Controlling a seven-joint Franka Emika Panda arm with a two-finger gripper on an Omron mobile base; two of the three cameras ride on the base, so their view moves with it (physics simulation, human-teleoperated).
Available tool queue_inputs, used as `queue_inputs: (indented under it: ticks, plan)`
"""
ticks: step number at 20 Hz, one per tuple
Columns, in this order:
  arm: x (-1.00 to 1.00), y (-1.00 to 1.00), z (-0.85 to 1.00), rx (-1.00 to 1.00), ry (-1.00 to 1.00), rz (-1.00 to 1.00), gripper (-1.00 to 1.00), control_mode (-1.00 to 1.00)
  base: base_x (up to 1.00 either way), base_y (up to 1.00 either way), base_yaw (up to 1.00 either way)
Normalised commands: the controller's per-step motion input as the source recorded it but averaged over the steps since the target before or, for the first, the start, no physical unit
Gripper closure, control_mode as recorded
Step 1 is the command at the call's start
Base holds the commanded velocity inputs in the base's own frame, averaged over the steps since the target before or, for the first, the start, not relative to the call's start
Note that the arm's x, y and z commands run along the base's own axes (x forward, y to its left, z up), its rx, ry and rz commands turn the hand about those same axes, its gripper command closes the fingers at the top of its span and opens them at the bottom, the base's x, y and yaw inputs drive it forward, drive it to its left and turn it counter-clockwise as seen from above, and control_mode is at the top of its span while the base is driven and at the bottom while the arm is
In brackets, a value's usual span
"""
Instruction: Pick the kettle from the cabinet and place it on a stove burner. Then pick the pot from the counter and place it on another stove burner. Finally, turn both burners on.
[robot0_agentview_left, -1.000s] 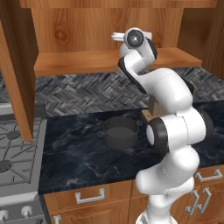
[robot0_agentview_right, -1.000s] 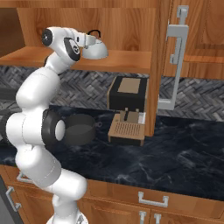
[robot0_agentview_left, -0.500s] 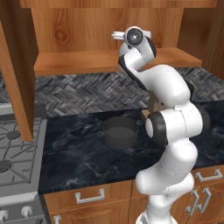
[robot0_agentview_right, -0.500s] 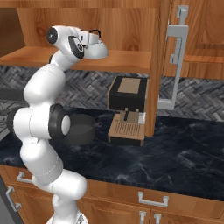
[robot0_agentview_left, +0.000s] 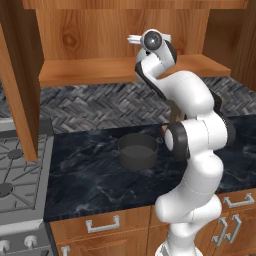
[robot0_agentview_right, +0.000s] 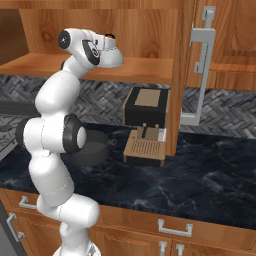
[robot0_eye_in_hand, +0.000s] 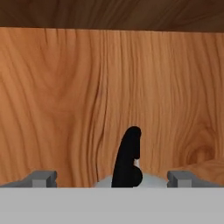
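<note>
Kettle (robot0_eye_in_hand: 127, 162) in cabinet (robot0_agentview_left: 100, 70); pot (robot0_agentview_left: 136, 150) on counter (robot0_agentview_left: 90, 175).

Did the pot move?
No. The pot sits at the same spot on the counter, just left of the robot's elbow in the left base view.

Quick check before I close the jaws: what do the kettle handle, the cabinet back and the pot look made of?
Kettle handle: matte black, likely plastic or coated metal; no shine. The kettle under it looks like pale, silvery metal. Cabinet back: orange-brown wood with swirling grain and a knot, satin finish. Pot: dark grey, dull, probably metal or cast iron; hard to tell.
</note>
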Motion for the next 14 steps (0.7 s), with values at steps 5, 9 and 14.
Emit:
queue_inputs:
  ticks: [5, 9, 14]
  plan:
    - [0.14, 0.00, -0.02, 0.00, 0.00, 0.00, 1.00, -1.00, 0.00, 0.00, 0.00]
    - [0.00, 0.00, 0.00, 0.00, 0.00, 0.00, 1.00, -1.00, 0.00, 0.00, 0.00]
    - [0.00, 0.00, 0.00, 0.00, 0.00, 0.00, 1.00, -1.00, 0.00, 0.00, 0.00]
